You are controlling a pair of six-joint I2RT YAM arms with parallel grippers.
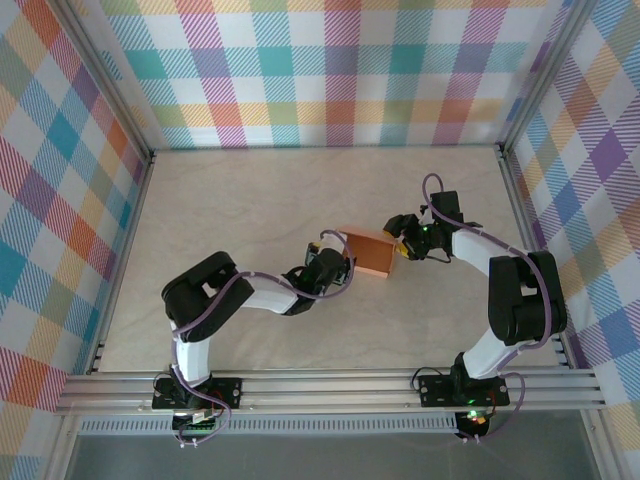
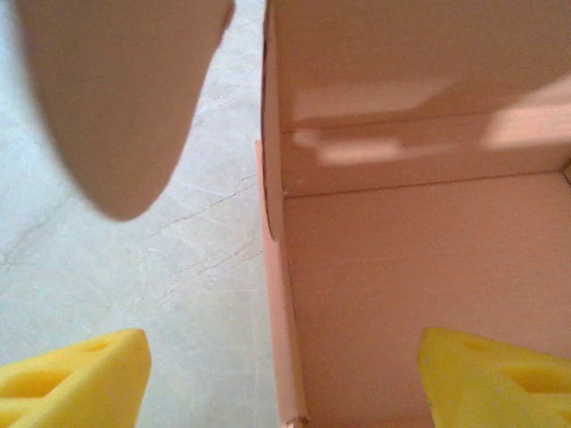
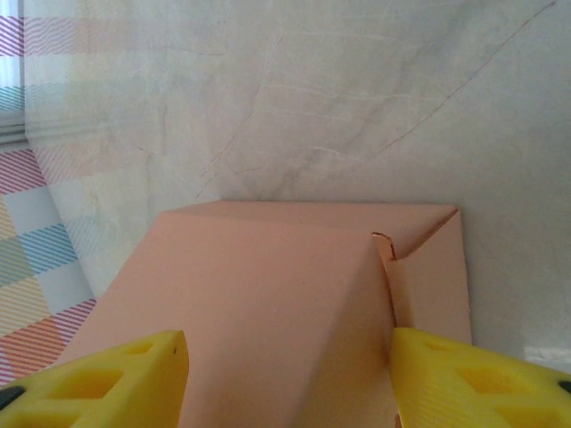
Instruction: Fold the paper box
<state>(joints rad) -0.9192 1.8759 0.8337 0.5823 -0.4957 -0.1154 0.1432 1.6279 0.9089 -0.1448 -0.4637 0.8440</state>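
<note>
The paper box [image 1: 368,252] is a salmon-orange cardboard piece, partly folded up, on the table between both arms. My left gripper [image 1: 343,262] is at its left side. In the left wrist view the left gripper [image 2: 284,383] is open, with the box's side wall [image 2: 278,303] standing between the yellow fingers, apart from both. A rounded tab [image 2: 116,98] hangs blurred at the upper left. My right gripper [image 1: 402,247] is at the box's right side. In the right wrist view this gripper [image 3: 290,383] is open over the box [image 3: 268,294], and its right finger [image 3: 482,383] is against a raised fold.
The pale marbled table [image 1: 250,200] is walled by plaid panels [image 1: 60,200] on the left, the back and the right. An aluminium rail [image 1: 330,385] runs along the near edge by the arm bases. Bare table lies beyond and left of the box.
</note>
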